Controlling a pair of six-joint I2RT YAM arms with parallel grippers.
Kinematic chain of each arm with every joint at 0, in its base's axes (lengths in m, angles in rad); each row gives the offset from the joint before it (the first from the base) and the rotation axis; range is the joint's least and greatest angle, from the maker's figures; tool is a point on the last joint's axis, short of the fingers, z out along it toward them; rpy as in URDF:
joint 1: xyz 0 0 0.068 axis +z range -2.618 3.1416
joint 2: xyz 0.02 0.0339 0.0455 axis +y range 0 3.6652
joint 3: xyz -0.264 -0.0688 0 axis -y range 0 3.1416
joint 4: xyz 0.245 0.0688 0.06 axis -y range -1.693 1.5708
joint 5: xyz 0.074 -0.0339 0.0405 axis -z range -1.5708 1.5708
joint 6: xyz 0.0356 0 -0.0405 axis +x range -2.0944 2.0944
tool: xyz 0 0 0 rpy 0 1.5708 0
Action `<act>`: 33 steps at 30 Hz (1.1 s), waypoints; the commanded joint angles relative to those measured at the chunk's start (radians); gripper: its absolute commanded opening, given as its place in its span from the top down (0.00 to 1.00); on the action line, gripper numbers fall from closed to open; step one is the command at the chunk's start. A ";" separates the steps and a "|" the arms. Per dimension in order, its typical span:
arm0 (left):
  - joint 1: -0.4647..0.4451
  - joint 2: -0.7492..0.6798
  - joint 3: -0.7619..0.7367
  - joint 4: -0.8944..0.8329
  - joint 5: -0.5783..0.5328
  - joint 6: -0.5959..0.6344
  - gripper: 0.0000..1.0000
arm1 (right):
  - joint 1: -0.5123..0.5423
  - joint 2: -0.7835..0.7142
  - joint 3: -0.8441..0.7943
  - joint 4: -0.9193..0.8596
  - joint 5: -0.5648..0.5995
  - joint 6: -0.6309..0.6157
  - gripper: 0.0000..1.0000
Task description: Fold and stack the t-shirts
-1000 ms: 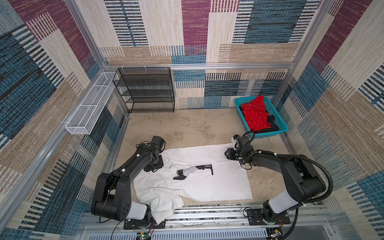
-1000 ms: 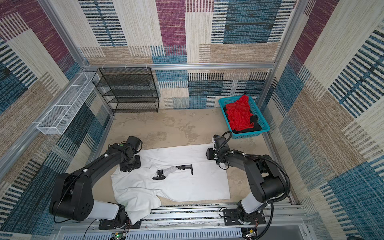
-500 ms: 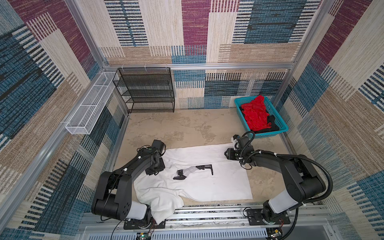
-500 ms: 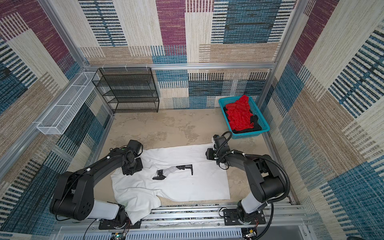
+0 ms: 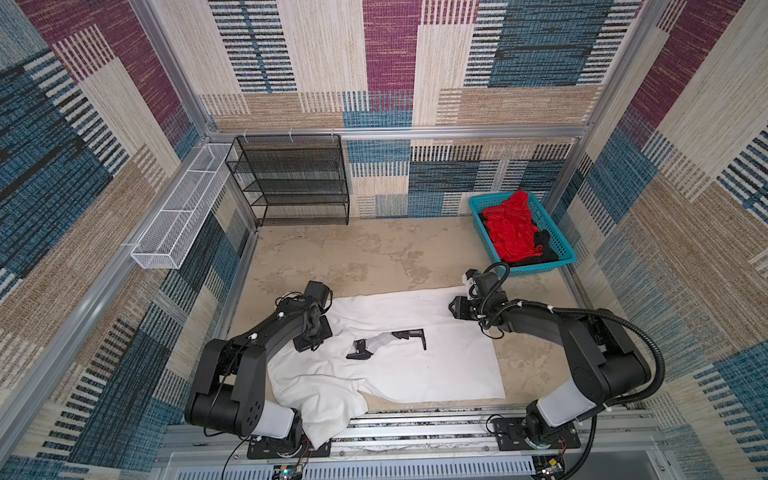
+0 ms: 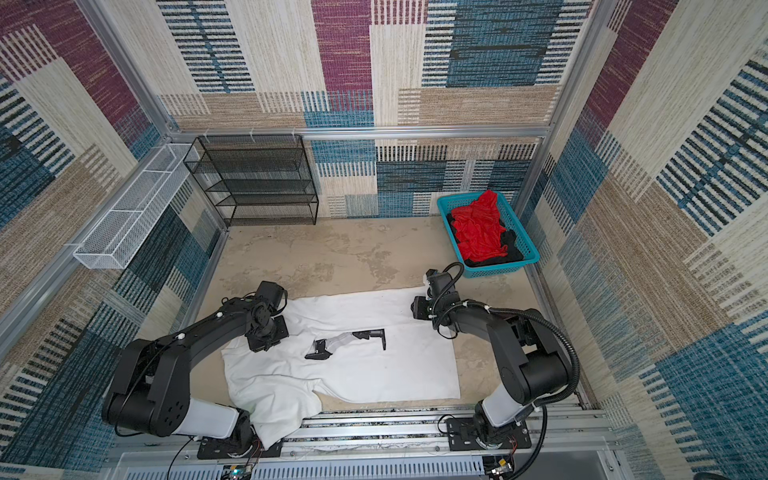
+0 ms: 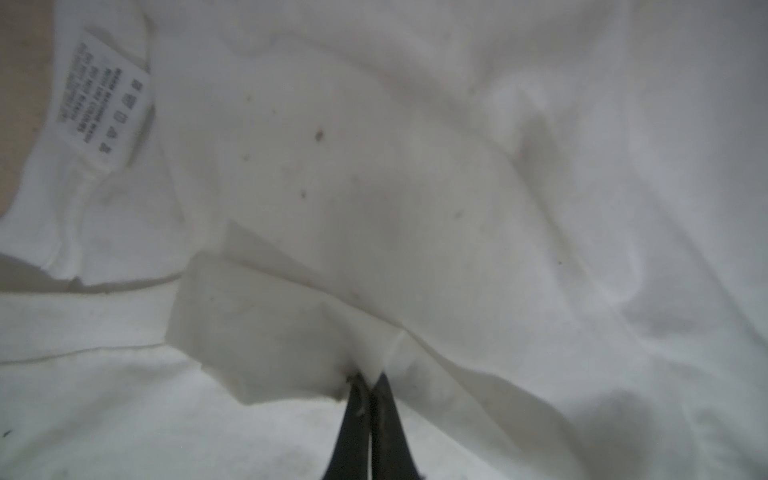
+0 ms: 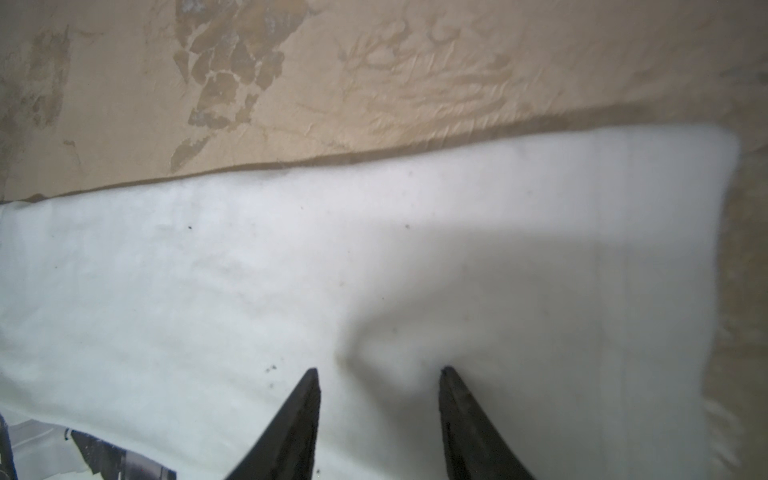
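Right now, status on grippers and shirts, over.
Left gripper shut on white t-shirt fold. Right gripper open at its far edge. Red t-shirt and black t-shirt unfolded in basket. Nothing blocking.

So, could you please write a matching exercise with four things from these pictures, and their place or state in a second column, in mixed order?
Things
1. large white cotton t-shirt with a black-and-grey print
2. bright red crumpled t-shirt
3. left pincer
4. right pincer

Place or state
a. open, over white cloth
b. spread on the beige table
c. shut on a fold of white cloth
d. heaped in the turquoise plastic lattice basket

Pairs: 1-b, 2-d, 3-c, 4-a
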 commanded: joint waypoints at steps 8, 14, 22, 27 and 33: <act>-0.001 -0.120 -0.032 -0.090 0.026 -0.047 1.00 | 0.001 0.001 -0.018 -0.052 -0.013 0.004 0.52; -0.014 -0.248 -0.047 -0.216 0.039 -0.094 1.00 | 0.001 0.008 -0.029 -0.030 -0.030 0.010 0.51; -0.104 -0.352 -0.091 -0.288 0.090 -0.208 1.00 | 0.001 0.035 -0.032 -0.003 -0.051 0.005 0.51; -0.135 -0.368 -0.080 -0.310 0.122 -0.237 0.84 | 0.001 0.048 -0.022 -0.002 -0.052 0.001 0.51; -0.136 -0.438 0.037 -0.347 0.079 -0.189 0.62 | 0.001 0.062 -0.001 -0.024 -0.029 0.001 0.51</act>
